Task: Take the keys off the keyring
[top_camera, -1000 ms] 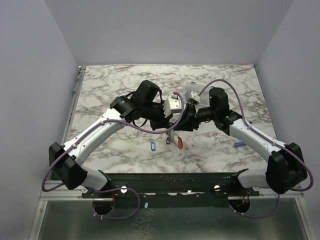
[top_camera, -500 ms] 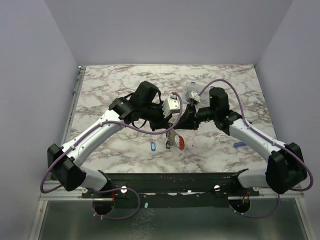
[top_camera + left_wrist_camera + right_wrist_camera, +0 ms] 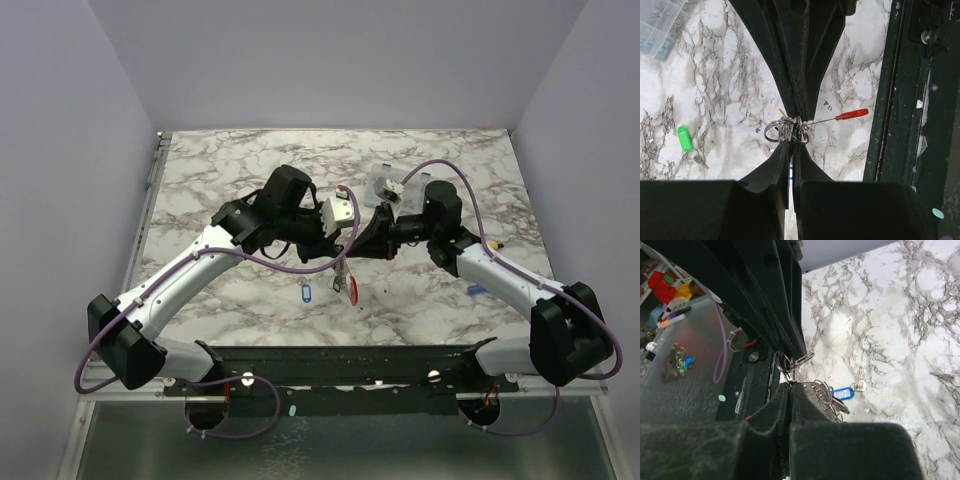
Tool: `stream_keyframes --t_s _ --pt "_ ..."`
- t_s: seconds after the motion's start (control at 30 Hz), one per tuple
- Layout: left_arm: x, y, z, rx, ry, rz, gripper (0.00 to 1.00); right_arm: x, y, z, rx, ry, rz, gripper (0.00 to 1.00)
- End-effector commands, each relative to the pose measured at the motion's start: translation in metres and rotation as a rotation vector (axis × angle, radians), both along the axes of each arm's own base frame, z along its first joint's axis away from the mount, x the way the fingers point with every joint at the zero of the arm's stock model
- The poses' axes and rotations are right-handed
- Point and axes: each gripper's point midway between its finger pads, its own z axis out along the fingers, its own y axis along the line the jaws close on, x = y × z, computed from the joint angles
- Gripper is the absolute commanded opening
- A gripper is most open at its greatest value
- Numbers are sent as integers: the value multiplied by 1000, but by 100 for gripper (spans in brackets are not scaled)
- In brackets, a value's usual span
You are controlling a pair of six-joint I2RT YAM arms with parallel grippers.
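The marble bench [image 3: 230,170] fills the scene. The left arm [image 3: 190,265] and the right arm [image 3: 500,268] reach in from its near corners and meet over its middle. A clear compartment box [image 3: 660,22] sits on the bench on the far side of the meeting point.

The left claw [image 3: 791,146] and the right claw [image 3: 790,386] stand tip to tip. Each has its fingers drawn narrow and pinches the same tangle of wire. That tangle is the keyring [image 3: 785,132], held in the air between them, and its loops bulge out to one side of the tips.

A small bunch of keys [image 3: 346,284] hangs below the claws in the overhead view. The red tag [image 3: 851,114] sticks out sideways from the ring (what joins it to the ring shows only as a thin line).

A blue-tagged key [image 3: 842,392] lies on the bench near the hanging bunch. A green-tagged key [image 3: 685,138] lies on the bench well apart from the ring.
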Motion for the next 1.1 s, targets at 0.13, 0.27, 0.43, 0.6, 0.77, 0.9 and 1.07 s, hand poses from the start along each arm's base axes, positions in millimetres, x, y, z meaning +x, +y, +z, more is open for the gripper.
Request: stream_keyframes --t_s 0.13,0.27,0.43,0.6,0.77,0.9,1.07 --pt "15 21 -17 69 9 143 0 8 -3 13 31 -24 -28 1" --pt "32 32 -21 112 -42 244 0 17 -4 6 -4 -22 -74 1" --pt "36 35 -23 124 -46 278 0 35 -6 -3 -64 -37 -162 1" --pt "34 32 -24 118 -33 259 0 36 -6 -4 -70 -45 -164 1" --pt "15 25 -22 71 -27 135 0 26 -6 -3 -57 -65 -103 1" --pt "6 25 -20 48 -13 58 0 14 -5 0 -34 -69 -30 1" --pt "5 25 -19 24 -3 25 0 10 -5 5 -19 -74 -7 1"
